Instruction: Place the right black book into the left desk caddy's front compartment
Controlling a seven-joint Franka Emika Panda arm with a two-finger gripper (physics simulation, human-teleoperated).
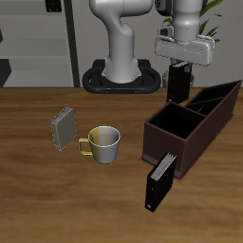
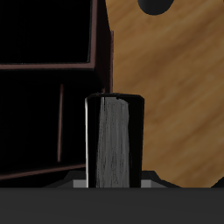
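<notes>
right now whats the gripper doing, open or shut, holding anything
Gripper: shut on the black book, held upright in the air above the left desk caddy.

The wooden table [image 1: 38,180] carries everything that rests in the scene. Directly below and slightly forward of the gripper [image 1: 177,97] stands the left desk caddy [image 1: 166,142], a long maroon-brown box set at an angle, its far end reaching past the gripper toward the back. Nearer the table's front edge than the gripper, a second black book [image 1: 158,182] stands on the table, upright just in front of the caddy. Well off to the gripper's side, a grey mug [image 1: 102,142] with a yellow handle sits on the wood, and beyond it, farther still from the gripper, a grey book [image 1: 64,129] stands tilted.
</notes>
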